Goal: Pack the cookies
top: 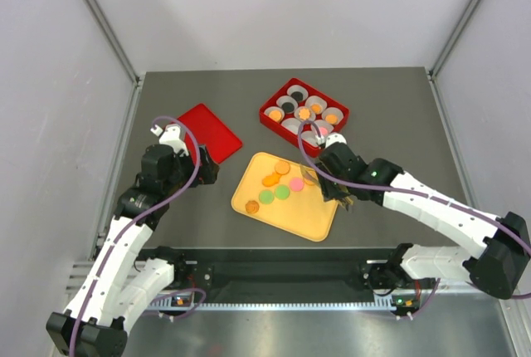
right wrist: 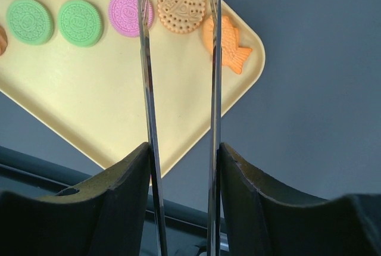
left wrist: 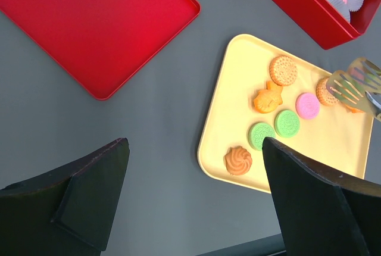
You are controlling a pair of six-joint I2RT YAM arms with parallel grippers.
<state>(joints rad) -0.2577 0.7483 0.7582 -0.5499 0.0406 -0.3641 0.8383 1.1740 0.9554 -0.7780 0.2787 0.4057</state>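
Several cookies lie on a yellow tray: a pink one, two green ones, two tan round ones, an orange fish shape and an orange swirl. More cookies sit in white paper cups in the red box. My right gripper is shut on metal tongs. The tongs' open tips hover over the tray's right side, around one tan cookie. My left gripper is open and empty, above the table left of the tray.
A flat red lid lies at the back left, beside my left arm. The red box stands just behind the tray. White walls enclose the table on three sides.
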